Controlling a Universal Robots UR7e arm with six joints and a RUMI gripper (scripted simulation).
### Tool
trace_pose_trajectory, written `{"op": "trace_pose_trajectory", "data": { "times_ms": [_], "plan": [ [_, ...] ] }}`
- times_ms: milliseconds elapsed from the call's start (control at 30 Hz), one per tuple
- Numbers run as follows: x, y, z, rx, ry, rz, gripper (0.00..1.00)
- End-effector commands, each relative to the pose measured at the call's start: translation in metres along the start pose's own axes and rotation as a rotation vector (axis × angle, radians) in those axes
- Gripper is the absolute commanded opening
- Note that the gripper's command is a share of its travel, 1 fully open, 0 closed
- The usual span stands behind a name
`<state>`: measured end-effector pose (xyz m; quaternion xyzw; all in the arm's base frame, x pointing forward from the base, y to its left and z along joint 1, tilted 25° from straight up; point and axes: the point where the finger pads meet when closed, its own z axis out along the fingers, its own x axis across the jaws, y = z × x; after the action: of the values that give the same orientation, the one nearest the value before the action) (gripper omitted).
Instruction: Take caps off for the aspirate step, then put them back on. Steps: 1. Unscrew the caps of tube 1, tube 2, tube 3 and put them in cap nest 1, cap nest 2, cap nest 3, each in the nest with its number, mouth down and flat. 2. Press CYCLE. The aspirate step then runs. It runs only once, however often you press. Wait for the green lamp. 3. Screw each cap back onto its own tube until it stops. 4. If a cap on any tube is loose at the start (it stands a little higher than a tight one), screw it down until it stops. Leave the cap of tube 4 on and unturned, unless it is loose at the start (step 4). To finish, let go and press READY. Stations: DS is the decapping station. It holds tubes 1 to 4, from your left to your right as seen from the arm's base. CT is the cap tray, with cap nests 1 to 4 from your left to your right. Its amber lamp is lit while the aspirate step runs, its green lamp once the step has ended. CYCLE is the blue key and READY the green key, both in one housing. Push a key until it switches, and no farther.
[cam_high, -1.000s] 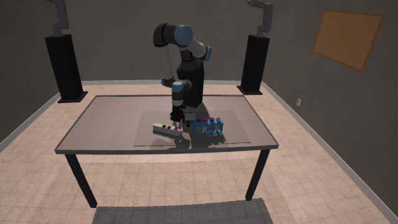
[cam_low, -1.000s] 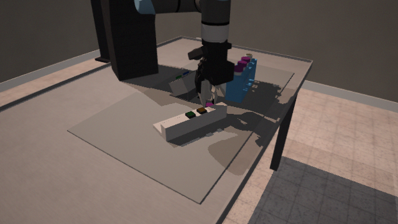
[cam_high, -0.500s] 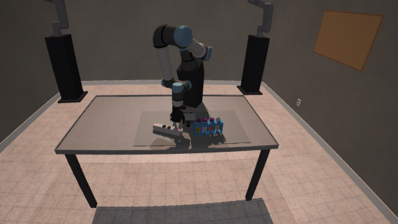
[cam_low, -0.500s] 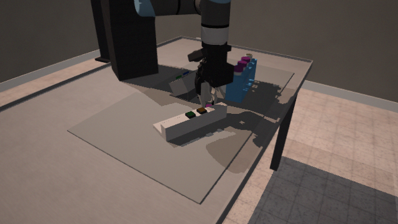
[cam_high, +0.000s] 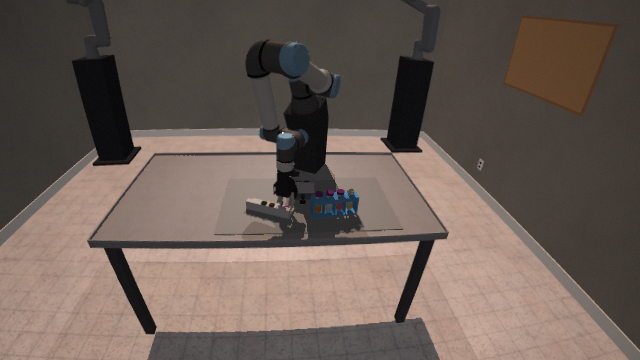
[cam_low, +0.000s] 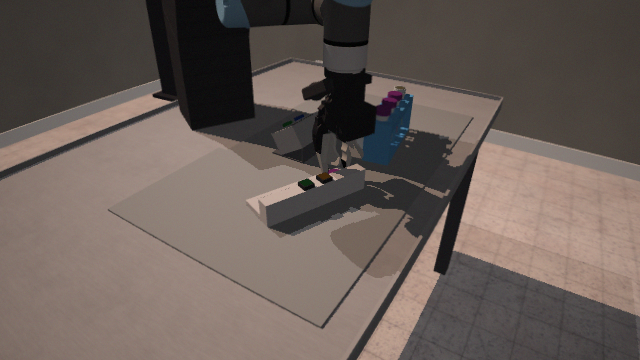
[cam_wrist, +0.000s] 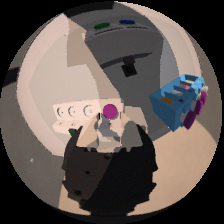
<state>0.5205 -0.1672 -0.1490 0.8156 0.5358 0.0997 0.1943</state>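
Observation:
The white cap tray (cam_low: 307, 195) lies on the mat, and a magenta cap (cam_wrist: 109, 109) sits in its end nest nearest the blue decapping station (cam_low: 390, 130). My gripper (cam_low: 332, 161) hangs straight over that cap. Its fingers are slightly parted on either side of it, so the gripper is open. In the wrist view the three other nests (cam_wrist: 72, 111) are empty. In the station, three tubes carry magenta caps (cam_high: 330, 192). The end tube (cam_high: 351, 192) has no cap. The cap also shows in the top view (cam_high: 288, 206), mostly hidden by the fingers.
The grey key housing (cam_low: 292, 135), with a green key (cam_wrist: 102, 24) and a blue key (cam_wrist: 125, 22), stands behind the tray. The tray's green lamp (cam_low: 305, 184) and amber lamp (cam_low: 324, 177) look dark. The arm's black pedestal (cam_low: 210, 60) stands close behind.

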Motion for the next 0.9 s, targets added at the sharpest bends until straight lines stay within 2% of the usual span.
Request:
{"op": "trace_pose_trajectory", "data": {
  "times_ms": [0,167,300,367,867],
  "plan": [
    [0.000,0.000,0.000,-0.001,0.000,0.000,0.29],
    [0.000,0.000,0.000,-0.001,0.000,0.000,0.29],
    [0.000,0.000,-0.020,-0.001,0.000,0.000,0.29],
    [0.000,0.000,-0.020,-0.001,0.000,0.000,0.29],
    [0.000,0.000,-0.095,-0.001,0.000,0.000,0.29]
  ]
}}
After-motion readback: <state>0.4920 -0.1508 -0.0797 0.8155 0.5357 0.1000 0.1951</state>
